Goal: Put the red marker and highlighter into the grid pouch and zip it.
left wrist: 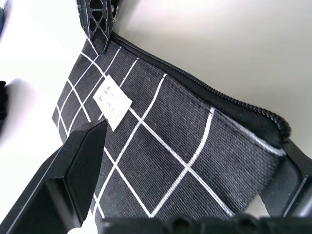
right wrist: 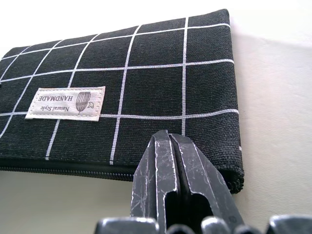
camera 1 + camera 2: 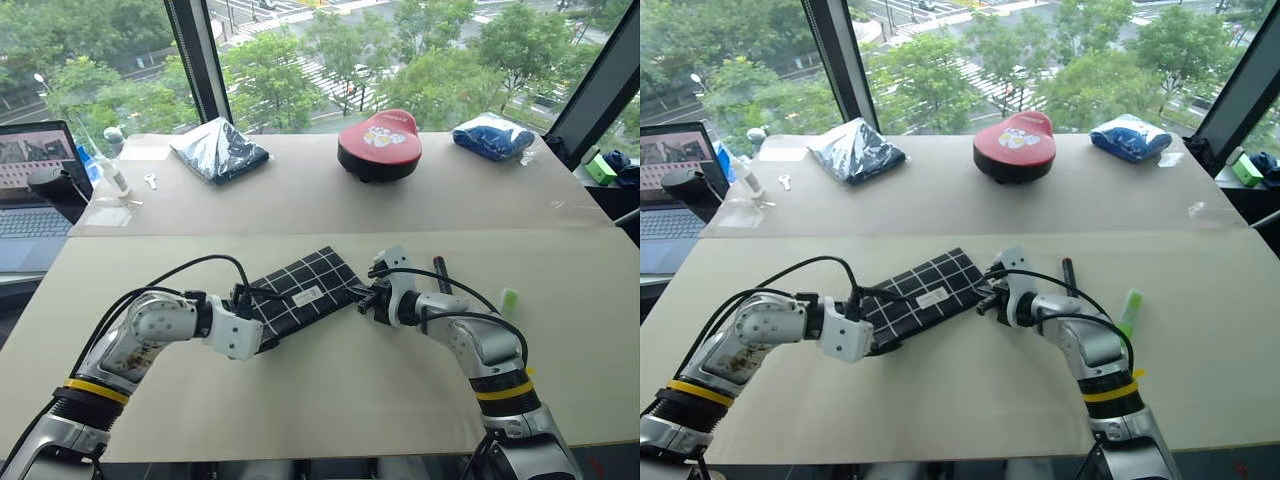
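Beige worktop [image 3: 330, 400] carries everything, with a laptop [image 3: 30, 190] at its far left edge, about ten o'clock from the centre. Next comes a dark blue bagged cloth bundle [image 3: 218, 150] at eleven o'clock. Nearer, the left end effector [image 3: 255, 318] has its two black fingers spread wide, straddling the near left end of the grid pouch [image 3: 300, 290] without gripping it. The pouch lies flat at the centre, slanting up toward one o'clock, white label facing up, zipper along its near long edge. A red-and-black helmet-like object [image 3: 380, 145] sits at twelve o'clock on the far part of the worktop. The right end effector [image 3: 364, 297] is pinched fully closed, its tips at the pouch's right corner by the zipper end; whether it pinches the pull strap cannot be told. Just beyond that arm, the red marker [image 3: 1068, 272] lies at three o'clock from the pouch. Further right lies the highlighter [image 3: 1129, 310], apart from the marker. A second blue bundle [image 3: 492, 136] rests at two o'clock.
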Controlling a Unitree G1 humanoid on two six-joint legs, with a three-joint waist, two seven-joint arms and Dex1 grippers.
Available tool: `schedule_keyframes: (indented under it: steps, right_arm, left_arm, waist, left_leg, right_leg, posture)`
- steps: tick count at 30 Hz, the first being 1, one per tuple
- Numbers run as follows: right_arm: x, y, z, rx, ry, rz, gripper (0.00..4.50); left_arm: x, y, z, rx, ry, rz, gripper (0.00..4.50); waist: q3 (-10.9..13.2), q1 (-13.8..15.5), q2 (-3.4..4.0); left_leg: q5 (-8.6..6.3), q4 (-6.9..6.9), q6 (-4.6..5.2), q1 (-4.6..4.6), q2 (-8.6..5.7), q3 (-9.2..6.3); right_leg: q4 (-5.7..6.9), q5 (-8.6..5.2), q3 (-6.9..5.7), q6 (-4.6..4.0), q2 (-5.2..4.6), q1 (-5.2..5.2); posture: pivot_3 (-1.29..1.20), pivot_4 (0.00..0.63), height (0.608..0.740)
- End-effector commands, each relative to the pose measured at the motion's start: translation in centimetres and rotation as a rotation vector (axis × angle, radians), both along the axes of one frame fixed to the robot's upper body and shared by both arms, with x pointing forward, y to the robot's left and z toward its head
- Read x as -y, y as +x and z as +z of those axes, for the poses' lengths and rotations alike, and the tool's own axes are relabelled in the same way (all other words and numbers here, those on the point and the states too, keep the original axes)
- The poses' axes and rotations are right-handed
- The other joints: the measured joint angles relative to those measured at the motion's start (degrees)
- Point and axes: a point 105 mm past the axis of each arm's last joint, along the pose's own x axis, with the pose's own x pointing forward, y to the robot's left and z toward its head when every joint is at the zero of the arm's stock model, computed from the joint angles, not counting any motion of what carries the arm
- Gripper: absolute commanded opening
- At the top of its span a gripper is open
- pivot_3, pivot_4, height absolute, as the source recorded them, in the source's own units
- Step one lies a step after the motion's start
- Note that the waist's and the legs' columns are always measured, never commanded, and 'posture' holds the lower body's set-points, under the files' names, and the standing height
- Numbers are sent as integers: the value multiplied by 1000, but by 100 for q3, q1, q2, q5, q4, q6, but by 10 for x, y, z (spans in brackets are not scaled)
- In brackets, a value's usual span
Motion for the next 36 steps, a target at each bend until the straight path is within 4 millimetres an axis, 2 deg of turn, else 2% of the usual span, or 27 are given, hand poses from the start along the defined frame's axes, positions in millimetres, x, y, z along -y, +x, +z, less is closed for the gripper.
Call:
schedule_keyframes:
  steps: [1,9,12,15,18,25,29,33,36]
  right_arm:
    - [12,-7,-32,-123,-70,-44,89]
    - [12,-6,-32,-124,-71,-39,89]
    - [12,-5,-32,-126,-73,-38,89]
    - [13,-6,-33,-128,-74,-40,0]
    - [14,-6,-33,-129,-73,-42,0]
    - [14,-8,-35,-132,-72,-38,0]
    - [13,-9,-36,-133,-76,-25,0]
    - [14,-9,-34,-102,-83,-18,0]
    - [20,-3,-26,-64,-64,-54,767]
  left_arm:
    - [-6,-7,-26,-68,97,47,4500]
    - [-5,-6,-16,-45,128,82,4500]
    - [-9,-6,-26,-69,120,110,4500]
    - [-11,-8,-32,-88,120,113,3748]
    - [-12,-8,-33,-84,126,108,2589]
    - [-5,-5,-29,-64,96,88,23]
    - [-8,-5,-33,-79,92,97,23]
    - [-5,0,-29,-122,-15,158,23]
    - [-7,4,-28,-134,-54,180,0]
  waist:
    - [-2,1,3]
    - [-6,-5,5]
    - [-7,-6,6]
    - [-11,-1,12]
    - [-11,12,12]
    - [-11,9,12]
    - [-11,14,12]
    - [-11,28,12]
    - [-10,36,11]
  left_leg:
    - [11,0,20,0,0,0]
    - [6,-1,20,0,3,-1]
    - [6,-2,20,0,5,-2]
    - [4,-3,19,1,8,-2]
    - [-14,-3,-11,2,9,-3]
    - [-14,-3,-11,-3,11,-3]
    - [-14,-3,-10,-6,11,-4]
    - [-15,-3,-10,-7,13,-5]
    - [-15,-3,-11,-8,13,-6]
  right_leg:
    - [0,0,0,0,0,0]
    - [-2,-1,0,1,0,-1]
    - [-2,-1,0,1,0,-1]
    - [-3,-2,0,2,-2,0]
    - [-3,-2,0,2,-5,-1]
    - [-4,-3,0,3,-5,-6]
    - [-5,-3,-1,3,-5,-8]
    - [-7,-4,-1,5,-9,-8]
    - [-9,-7,-1,11,-12,-8]
  posture:
    - [0,150,740]
    - [0,150,740]
    - [0,150,740]
    - [0,150,740]
    - [0,150,740]
    - [0,150,740]
    - [0,150,740]
    - [0,150,740]
    - [0,150,740]
